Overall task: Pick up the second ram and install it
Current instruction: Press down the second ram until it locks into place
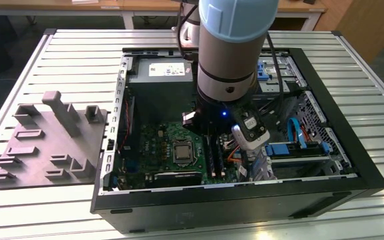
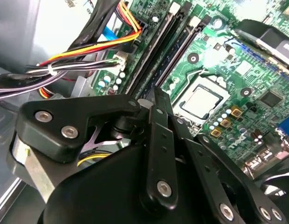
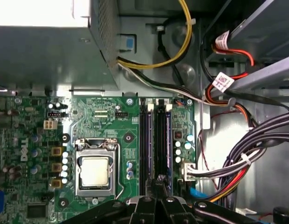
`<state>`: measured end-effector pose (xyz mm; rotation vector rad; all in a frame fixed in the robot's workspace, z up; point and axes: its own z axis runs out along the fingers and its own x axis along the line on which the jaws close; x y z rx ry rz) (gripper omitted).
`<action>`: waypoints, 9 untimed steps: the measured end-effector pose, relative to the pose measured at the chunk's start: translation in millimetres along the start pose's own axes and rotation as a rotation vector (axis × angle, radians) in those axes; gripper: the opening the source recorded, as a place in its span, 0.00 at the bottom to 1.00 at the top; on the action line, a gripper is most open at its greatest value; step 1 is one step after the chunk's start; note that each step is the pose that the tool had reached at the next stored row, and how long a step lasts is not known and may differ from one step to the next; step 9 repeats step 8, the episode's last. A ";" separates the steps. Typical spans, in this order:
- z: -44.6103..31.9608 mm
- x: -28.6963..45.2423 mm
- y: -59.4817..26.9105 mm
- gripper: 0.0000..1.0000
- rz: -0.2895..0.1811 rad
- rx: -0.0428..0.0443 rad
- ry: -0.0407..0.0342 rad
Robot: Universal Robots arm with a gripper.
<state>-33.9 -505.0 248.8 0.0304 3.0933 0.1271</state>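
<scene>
Second wrist view: shows the gripper (image 2: 156, 100) closest of all, black linkages folded inward, fingers drawn together with no gap and nothing visibly pinched between them. Hangs tip-down over the memory slots (image 2: 151, 51), probably so a downward push lands square on a stick's top edge.

Finds the second ram (image 3: 149, 140) in the first wrist view just past the fingertips: a dark-blue stick on edge in the slot bank, running away from the gripper (image 3: 157, 184) toward the white latch clips. Looks seated rather than carried, as a judgement only. Cannot tell whether the tips touch it or sit just above. Shows another blue edge alongside, two strips over.

Beside the slots sits the processor socket (image 3: 94, 170) with its bare metal lid. On the other side run bundled cables (image 3: 256, 149), red, yellow and black, kept clear of the slots.

Further back sits the grey power supply (image 3: 46, 51), against the case's far wall.

Exterior view: takes in the open computer case (image 1: 245, 200) on the slatted table (image 1: 78, 55), holding motherboard (image 1: 158, 140), power supply and blue drive brackets (image 1: 289, 149), with the arm (image 1: 229, 50) reaching straight down inside. Shows a grey fixture tray (image 1: 42, 145) with posts and pockets on the table, well apart from the gripper, toward the exterior view's left edge.
</scene>
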 end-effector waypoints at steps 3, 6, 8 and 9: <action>-1.1 0.0 0.1 0.10 0.000 -0.0002 -0.0001; -1.7 -0.1 0.2 0.10 0.000 0.0000 0.0000; -1.8 -0.1 0.2 0.10 0.000 0.0000 0.0000; -1.8 -0.1 0.2 0.10 0.000 0.0000 0.0000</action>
